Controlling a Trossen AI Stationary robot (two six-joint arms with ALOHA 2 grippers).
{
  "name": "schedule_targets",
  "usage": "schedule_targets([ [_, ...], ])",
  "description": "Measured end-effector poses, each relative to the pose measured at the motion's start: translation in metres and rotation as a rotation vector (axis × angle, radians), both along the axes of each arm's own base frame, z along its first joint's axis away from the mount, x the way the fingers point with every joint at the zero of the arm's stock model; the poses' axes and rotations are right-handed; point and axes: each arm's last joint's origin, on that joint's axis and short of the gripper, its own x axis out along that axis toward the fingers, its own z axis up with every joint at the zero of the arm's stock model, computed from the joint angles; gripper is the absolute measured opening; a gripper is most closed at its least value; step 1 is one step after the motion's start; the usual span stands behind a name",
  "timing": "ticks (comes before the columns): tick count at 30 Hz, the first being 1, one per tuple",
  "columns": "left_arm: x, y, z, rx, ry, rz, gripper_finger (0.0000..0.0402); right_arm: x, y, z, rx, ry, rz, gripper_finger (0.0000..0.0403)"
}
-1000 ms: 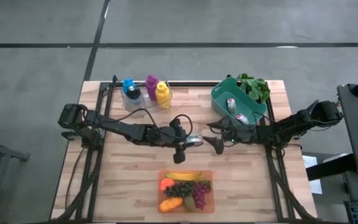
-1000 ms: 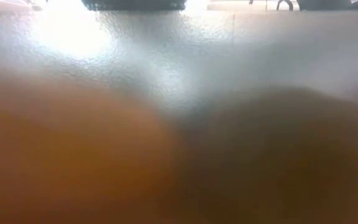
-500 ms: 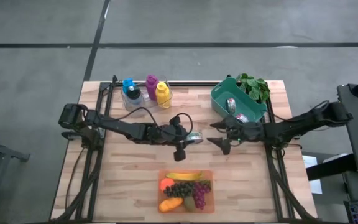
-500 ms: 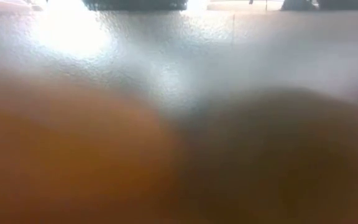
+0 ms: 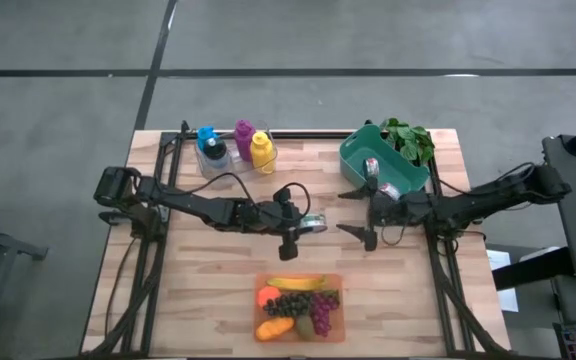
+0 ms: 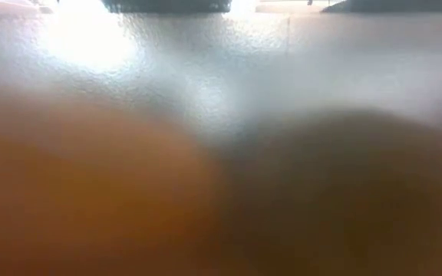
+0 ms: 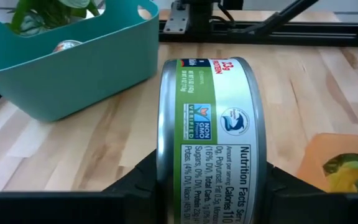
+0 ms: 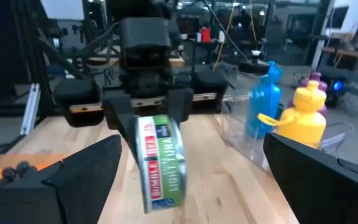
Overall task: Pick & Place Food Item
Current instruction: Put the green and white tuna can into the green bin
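A tuna can (image 5: 313,223) with a green and white label sits in my left gripper (image 5: 306,223) over the middle of the table. It fills the left wrist view as the can (image 7: 210,137) between my left gripper's (image 7: 210,193) two dark fingers. My right gripper (image 5: 361,216) is open and faces the can from the table's right side, a short gap away. In the right wrist view its wide-spread fingers frame the can (image 8: 161,163). The low view is covered by an orange and dark blur. My left gripper pinches the can between its two fingers (image 7: 135,186), one on each flat end (image 8: 146,168), so the labelled curved wall (image 7: 216,118) faces forward. The fingers come from the table's left, slanting a little downward. The can stands on edge, slightly tilted, and appears clear of the tabletop.
A teal basket (image 5: 383,165) with cans and a green plant stands at the far right. Blue, purple and yellow bottles (image 5: 234,148) stand in a clear holder at the far left. An orange tray (image 5: 300,307) of banana, grapes and other fruit lies near the near edge.
My right gripper has drawn back from the can toward the table's right edge, widening the gap between it and the can. My left gripper and the can have stayed in place.
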Motion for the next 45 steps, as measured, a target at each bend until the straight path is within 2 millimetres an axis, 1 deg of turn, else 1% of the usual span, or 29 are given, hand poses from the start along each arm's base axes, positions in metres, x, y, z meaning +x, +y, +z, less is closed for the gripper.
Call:
schedule_targets([
  [3, 0.000, 0.000, 0.000, 0.000, 0.000, 0.001, 0.0131, 0.007, 0.001, -0.007, -0.031, 0.017, 0.003, 0.0390],
  [7, 0.000, 0.000, 0.000, 0.000, 0.000, 0.000, 0.0131, 0.018, 0.003, -0.017, -0.011, 0.079, 0.011, 0.0390],
  [9, 0.000, 0.000, 0.000, 0.000, 0.000, 0.000, 0.0131, 0.025, 0.004, -0.017, -0.023, 0.090, 0.023, 0.0390],
  [14, 0.000, 0.000, 0.000, 0.000, -0.001, 0.000, 0.0131, 0.048, 0.008, -0.008, -0.098, 0.109, 0.076, 0.0390],
  [18, 0.000, 0.000, 0.000, -0.001, -0.002, 0.000, 0.0131, 0.066, 0.011, -0.011, -0.109, 0.205, 0.083, 0.0390],
  [21, 0.000, 0.000, 0.000, -0.001, -0.002, 0.001, 0.0131, 0.076, 0.012, -0.014, -0.101, 0.261, 0.083, 0.0390],
  [24, 0.000, 0.000, 0.000, -0.001, -0.002, 0.000, 0.0131, 0.081, 0.013, -0.017, -0.104, 0.285, 0.085, 0.0390],
  [29, 0.000, 0.000, 0.000, 0.000, 0.000, 0.000, 0.0131, 0.081, 0.013, -0.013, -0.109, 0.269, 0.085, 0.0390],
  [34, 0.000, 0.000, 0.000, 0.000, 0.001, 0.000, 0.0131, 0.070, 0.011, -0.005, -0.108, 0.237, 0.077, 0.0390],
  [39, 0.000, 0.000, 0.000, 0.000, 0.002, 0.000, 0.0131, 0.059, 0.008, -0.001, -0.115, 0.263, 0.028, 0.0390],
  [45, 0.000, 0.000, 0.000, 0.000, 0.003, 0.000, 0.0131, 0.059, 0.008, 0.000, -0.113, 0.262, 0.030, 0.0390],
])
